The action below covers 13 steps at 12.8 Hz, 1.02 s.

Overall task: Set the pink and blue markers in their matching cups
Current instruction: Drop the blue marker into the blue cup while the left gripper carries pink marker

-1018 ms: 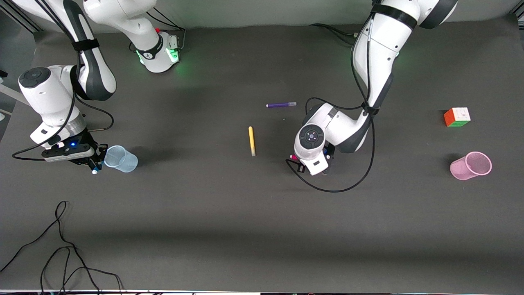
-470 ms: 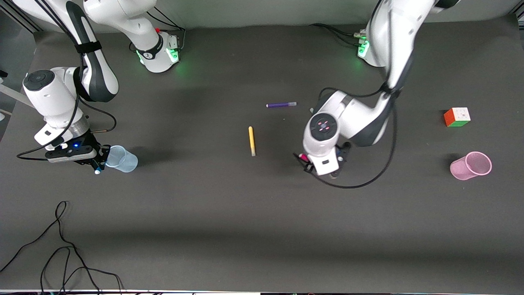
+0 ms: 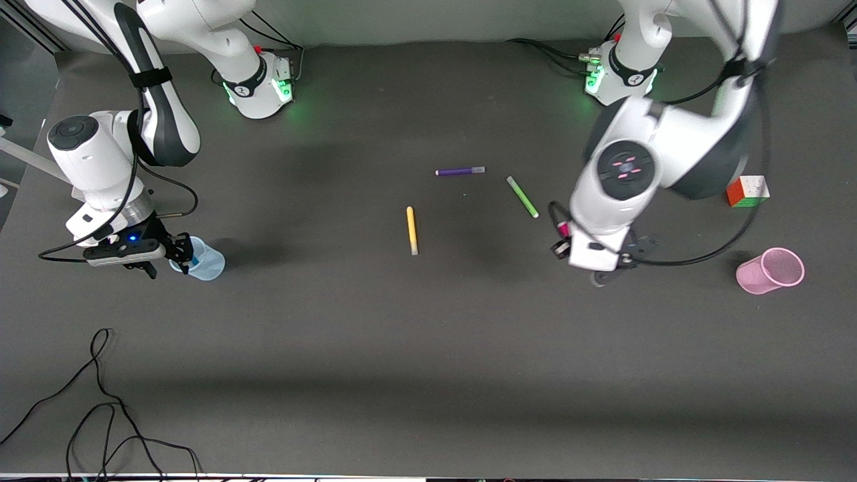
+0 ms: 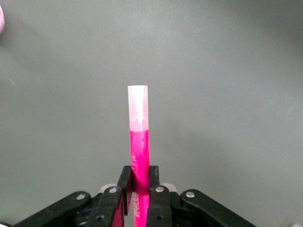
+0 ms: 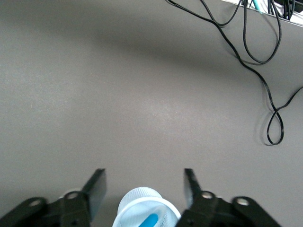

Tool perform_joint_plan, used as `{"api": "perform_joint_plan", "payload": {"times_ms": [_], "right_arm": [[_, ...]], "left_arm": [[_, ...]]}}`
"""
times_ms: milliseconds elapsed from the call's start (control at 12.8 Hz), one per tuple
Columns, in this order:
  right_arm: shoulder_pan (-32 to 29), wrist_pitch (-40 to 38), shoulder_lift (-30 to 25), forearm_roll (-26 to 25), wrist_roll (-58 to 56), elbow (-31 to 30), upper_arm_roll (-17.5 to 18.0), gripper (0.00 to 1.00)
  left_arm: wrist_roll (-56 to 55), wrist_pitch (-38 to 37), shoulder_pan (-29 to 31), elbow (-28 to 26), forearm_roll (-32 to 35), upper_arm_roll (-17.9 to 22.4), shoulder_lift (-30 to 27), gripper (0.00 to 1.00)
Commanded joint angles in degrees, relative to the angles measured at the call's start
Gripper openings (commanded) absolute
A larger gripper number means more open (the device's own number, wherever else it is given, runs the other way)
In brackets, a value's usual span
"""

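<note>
My left gripper [image 3: 594, 262] is shut on the magenta-pink marker [image 4: 138, 142] and holds it above the bare mat, between the green marker and the pale pink cup [image 3: 770, 270]. A bit of the marker shows beside the hand in the front view [image 3: 564, 229]. In the left wrist view the gripper [image 4: 140, 182] clamps the marker's lower part, pale cap end pointing away. My right gripper [image 3: 183, 256] is open over the pale blue cup [image 3: 205, 265]. The right wrist view shows its jaws [image 5: 144, 177] spread on either side of the cup [image 5: 142, 201], with the sky-blue marker [image 5: 150, 220] inside it.
A green marker [image 3: 522, 196], a yellow marker [image 3: 412, 230] and a purple marker [image 3: 460, 171] lie mid-table. A colour cube [image 3: 748, 191] sits farther from the front camera than the pink cup. Black cables [image 3: 100, 402] lie near the front edge at the right arm's end.
My left gripper rose with the pink marker and moved toward the pink cup, uncovering the green marker. My right gripper opened over the blue cup and let the blue marker go into it.
</note>
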Motion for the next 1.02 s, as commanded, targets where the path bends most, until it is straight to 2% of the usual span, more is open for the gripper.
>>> {"api": "perform_joint_plan", "payload": {"times_ms": [0, 157, 235, 470, 627, 705, 940], "right_arm": [[0.69, 0.70, 0.11, -0.32, 1.43, 0.57, -0.02, 1.00], [0.69, -1.65, -0.33, -0.32, 1.42, 1.61, 0.15, 1.00], [0.69, -5.76, -0.50, -0.32, 1.42, 3.45, 0.85, 1.00], [1.12, -23.67, -0.42, 0.64, 1.60, 13.89, 2.26, 1.00], [1.13, -36.50, 0.28, 7.74, 1.51, 22.41, 3.66, 1.00], [1.21, -41.70, 0.55, 8.55, 1.69, 25.85, 4.02, 1.00], [1.30, -51.56, 0.46, 8.74, 1.95, 33.42, 5.60, 1.00]], "left_arm": [[17.64, -4.24, 3.81, -1.64, 0.55, -0.15, -5.18, 0.00], [30.91, -6.62, 7.32, -1.55, 0.90, 0.20, -6.86, 0.00], [37.76, -6.89, 8.99, -1.72, 3.07, 0.20, -7.47, 0.00], [53.51, -6.37, 13.48, -1.90, 4.76, 0.29, -8.71, 0.00], [64.41, -4.36, 17.43, -1.99, 4.77, 0.20, -8.80, 0.00], [69.77, -2.87, 19.02, -1.99, 4.77, 0.20, -9.06, 0.00], [84.81, 1.00, 23.85, -2.08, 3.63, 0.12, -10.11, 0.00]]}}
